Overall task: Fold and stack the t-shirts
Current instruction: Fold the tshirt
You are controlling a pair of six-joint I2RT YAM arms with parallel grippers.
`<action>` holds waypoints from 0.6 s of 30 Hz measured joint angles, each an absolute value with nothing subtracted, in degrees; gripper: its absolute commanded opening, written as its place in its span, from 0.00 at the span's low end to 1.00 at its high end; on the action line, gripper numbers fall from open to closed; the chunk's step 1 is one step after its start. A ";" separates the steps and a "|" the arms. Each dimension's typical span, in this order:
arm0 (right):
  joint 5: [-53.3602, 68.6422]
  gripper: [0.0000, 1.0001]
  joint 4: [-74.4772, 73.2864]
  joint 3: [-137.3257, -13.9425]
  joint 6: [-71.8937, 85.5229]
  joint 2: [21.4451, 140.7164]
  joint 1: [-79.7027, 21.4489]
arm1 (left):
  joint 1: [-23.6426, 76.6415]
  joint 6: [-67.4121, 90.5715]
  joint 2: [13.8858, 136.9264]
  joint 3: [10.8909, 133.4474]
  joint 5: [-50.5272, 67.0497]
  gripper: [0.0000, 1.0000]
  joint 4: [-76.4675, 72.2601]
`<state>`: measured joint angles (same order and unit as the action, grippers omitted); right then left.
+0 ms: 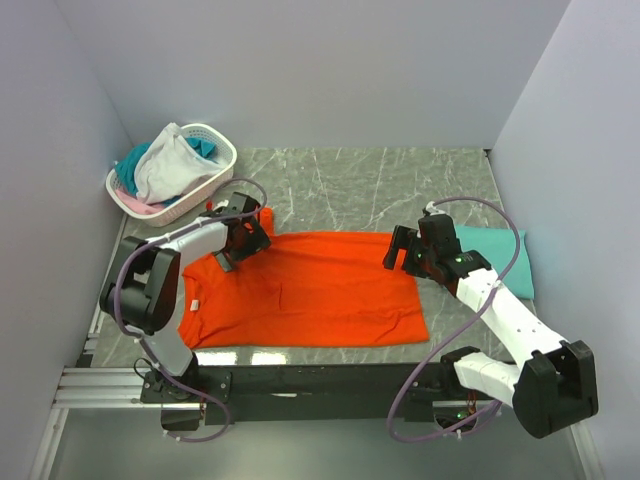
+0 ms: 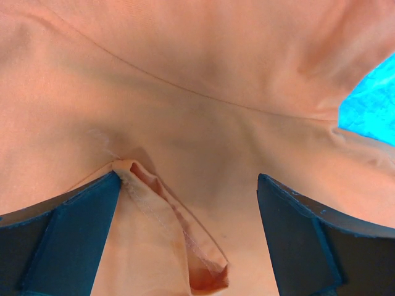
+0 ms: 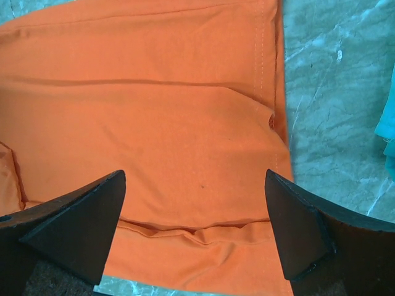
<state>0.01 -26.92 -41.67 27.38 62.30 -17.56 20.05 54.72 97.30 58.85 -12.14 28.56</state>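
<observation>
The orange tee (image 1: 300, 295) lies spread flat in the middle of the desk (image 1: 350, 185), its long side running left to right, with slight creases across it. At its far left corner the left pincer (image 2: 188, 182) sits low on the cloth. Its jaws are wide apart and grip nothing. A small rolled fold of seam (image 2: 179, 240) rises between them, touching the inner face of the left finger (image 2: 68, 228). At the far right corner the right pincer (image 3: 194, 179) hangs over the stitched hem. Its jaws are also spread and empty, and bare marbled desk shows just past the tee's edge.

A teal tee (image 1: 500, 250) lies folded on the right side of the desk, partly behind the right arm and apart from the orange one.

At the far left a white basket (image 1: 225, 150) stands tilted against the wall. It holds a white garment (image 1: 170, 165) on top, teal cloth (image 1: 130, 165) beside it and a strip of pink cloth (image 1: 135, 205) underneath.
</observation>
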 measured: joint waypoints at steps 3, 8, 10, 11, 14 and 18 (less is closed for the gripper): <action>-0.21 1.00 -26.94 -41.67 27.35 62.26 -17.56 | 20.08 54.72 97.58 59.24 -12.19 1.00 28.97; -1.28 1.00 -26.96 -41.67 27.33 60.99 -17.47 | 20.08 54.74 94.35 59.24 -12.93 0.99 31.16; -1.76 1.00 -26.94 -41.67 27.33 59.94 -17.47 | 20.08 54.72 91.22 59.31 -13.67 0.99 32.32; -1.93 1.00 -26.94 -41.67 27.33 59.53 -17.47 | 20.08 54.70 89.62 59.68 -14.22 0.99 32.95; -2.17 1.00 -26.65 -41.67 27.27 58.46 -17.47 | 19.92 54.65 87.66 62.92 -15.92 0.99 34.50; -2.37 1.00 -26.52 -41.67 27.05 58.04 -17.47 | 18.79 54.11 90.54 70.04 -18.35 0.99 35.14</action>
<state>-2.37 -26.52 -41.67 27.05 58.04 -17.47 18.79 54.11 90.54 70.04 -18.35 35.14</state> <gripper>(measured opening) 0.996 0.995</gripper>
